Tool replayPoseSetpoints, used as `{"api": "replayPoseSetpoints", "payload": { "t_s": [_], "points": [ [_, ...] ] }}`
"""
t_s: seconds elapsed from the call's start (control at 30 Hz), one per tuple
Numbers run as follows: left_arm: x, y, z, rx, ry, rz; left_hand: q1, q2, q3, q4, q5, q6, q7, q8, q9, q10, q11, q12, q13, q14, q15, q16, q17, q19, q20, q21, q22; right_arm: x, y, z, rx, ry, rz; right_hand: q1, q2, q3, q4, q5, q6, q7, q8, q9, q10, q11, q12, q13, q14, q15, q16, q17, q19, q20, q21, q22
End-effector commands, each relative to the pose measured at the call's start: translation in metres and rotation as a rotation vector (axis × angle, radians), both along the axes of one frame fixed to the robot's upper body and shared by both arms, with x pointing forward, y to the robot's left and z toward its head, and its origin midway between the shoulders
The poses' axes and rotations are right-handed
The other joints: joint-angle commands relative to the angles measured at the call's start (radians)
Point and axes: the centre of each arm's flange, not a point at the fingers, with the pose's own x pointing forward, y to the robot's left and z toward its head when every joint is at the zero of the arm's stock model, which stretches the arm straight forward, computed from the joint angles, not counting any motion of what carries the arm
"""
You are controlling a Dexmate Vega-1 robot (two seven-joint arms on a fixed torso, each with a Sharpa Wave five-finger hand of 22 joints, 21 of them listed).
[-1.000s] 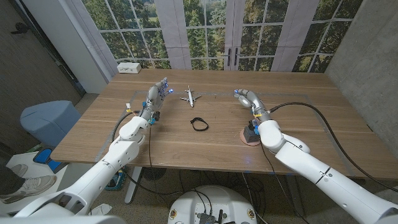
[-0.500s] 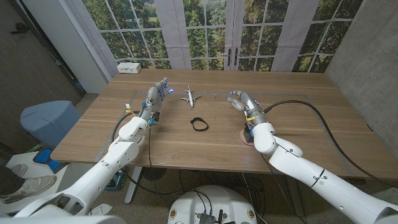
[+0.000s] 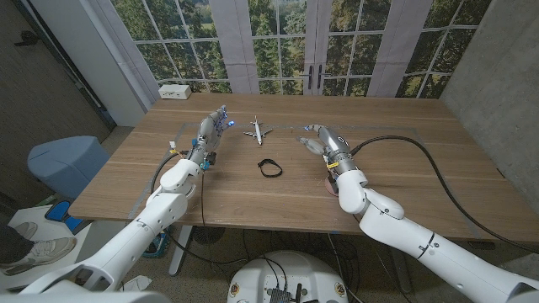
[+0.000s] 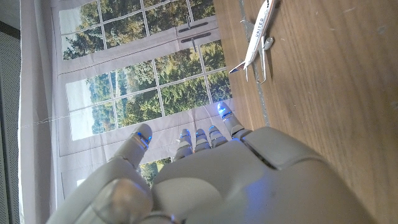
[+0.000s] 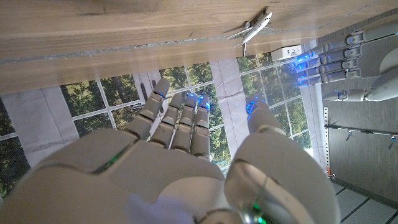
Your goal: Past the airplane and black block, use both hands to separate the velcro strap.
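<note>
The separation has not begun, as far as these pictures tell. The strap (image 3: 270,168) lies as a small dark loop on the surface (image 3: 421,168), near the middle, and neither hand touches it. It looks closed on itself, though it is too small to see where the velcro overlaps.

The left hand (image 3: 212,131) hangs to the left of the strap, well apart from it, fingers spread and holding nothing; its wrist view shows the fingers extended and apart above the wood. The right hand (image 3: 318,139) sits to the right of the strap, nearer to it than the left but not in contact, released, fingers loosely apart with nothing in them.

The airplane (image 3: 258,131) stands farther from the robot than the strap, between the two hands. The black block is not clear to me; a dark shape on a pinkish disc (image 3: 334,183) sits just beside the right forearm, mostly hidden.

What is left, by my reading: both hands must reach the strap, each grasp one end, and pull them apart.

On writing: the airplane's fuselage in the left wrist view (image 4: 256,37) carries dark lettering, too small to read with confidence.
</note>
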Motion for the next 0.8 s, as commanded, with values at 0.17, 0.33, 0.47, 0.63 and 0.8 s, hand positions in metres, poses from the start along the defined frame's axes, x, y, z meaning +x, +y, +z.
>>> {"api": "replayPoseSetpoints", "payload": {
  "t_s": [0.17, 0.33, 0.47, 0.63, 0.8],
  "points": [
    [-0.003, 0.001, -0.002, -0.001, -0.005, 0.0, -0.011, 0.041, 0.003, -0.007, 0.004, 0.005, 0.002, -0.002, 0.002, 0.003, 0.004, 0.002, 0.002, 0.005, 0.0, 0.0, 0.002, 0.002, 0.001, -0.003, 0.001, -0.001, 0.018, -0.011, -0.078, 0.021, 0.022, 0.033, 0.014, 0.005, 0.007, 0.004, 0.014, -0.006, 0.009, 0.004, 0.015, 0.0, 0.011, 0.008, 0.001, -0.049, 0.01, 0.006, 0.009, -0.001, -0.003, 0.002],
    [-0.003, 0.002, -0.002, -0.004, -0.004, 0.0, -0.012, 0.041, 0.003, -0.007, 0.004, 0.007, 0.002, -0.002, 0.002, 0.004, 0.004, 0.001, 0.002, 0.005, -0.001, 0.0, 0.002, 0.003, 0.001, -0.006, 0.001, 0.0, 0.024, -0.015, -0.091, 0.02, 0.02, 0.067, 0.023, 0.012, 0.0, 0.008, 0.034, -0.012, 0.016, 0.004, 0.028, -0.01, 0.017, 0.014, 0.012, -0.06, 0.017, 0.007, 0.018, -0.008, -0.003, 0.002],
    [-0.004, 0.003, -0.003, -0.006, -0.004, 0.0, -0.013, 0.041, 0.004, -0.007, 0.003, 0.007, 0.002, -0.002, 0.002, 0.005, 0.003, 0.001, 0.002, 0.005, -0.001, -0.001, 0.002, 0.004, 0.0, -0.008, 0.001, 0.0, 0.028, -0.017, -0.096, 0.014, 0.015, 0.088, 0.022, 0.014, -0.004, 0.009, 0.039, -0.016, 0.016, 0.004, 0.037, -0.015, 0.022, 0.018, 0.016, -0.064, 0.021, 0.008, 0.021, -0.008, -0.005, 0.002],
    [-0.003, 0.004, -0.003, -0.006, -0.003, 0.0, -0.013, 0.042, 0.004, -0.007, 0.003, 0.007, 0.002, -0.002, 0.002, 0.004, 0.004, 0.001, 0.002, 0.005, -0.001, -0.001, 0.002, 0.005, 0.0, -0.01, 0.001, 0.0, 0.033, -0.019, -0.108, 0.02, 0.022, 0.117, 0.013, 0.012, -0.005, 0.006, 0.048, -0.022, 0.018, 0.005, 0.048, -0.021, 0.027, 0.024, 0.028, -0.07, 0.029, 0.008, 0.03, -0.01, -0.006, 0.002],
    [-0.004, 0.005, -0.003, -0.003, -0.002, 0.0, -0.015, 0.042, 0.004, -0.007, 0.003, 0.007, 0.002, -0.003, 0.002, 0.005, 0.004, 0.001, 0.002, 0.005, -0.001, -0.001, 0.002, 0.006, 0.0, -0.013, 0.001, 0.001, 0.036, -0.022, -0.11, 0.017, 0.02, 0.138, 0.003, 0.007, -0.004, 0.001, 0.064, -0.027, 0.023, 0.005, 0.06, -0.027, 0.033, 0.03, 0.033, -0.076, 0.035, 0.01, 0.037, -0.011, -0.007, 0.002]
  ]
}}
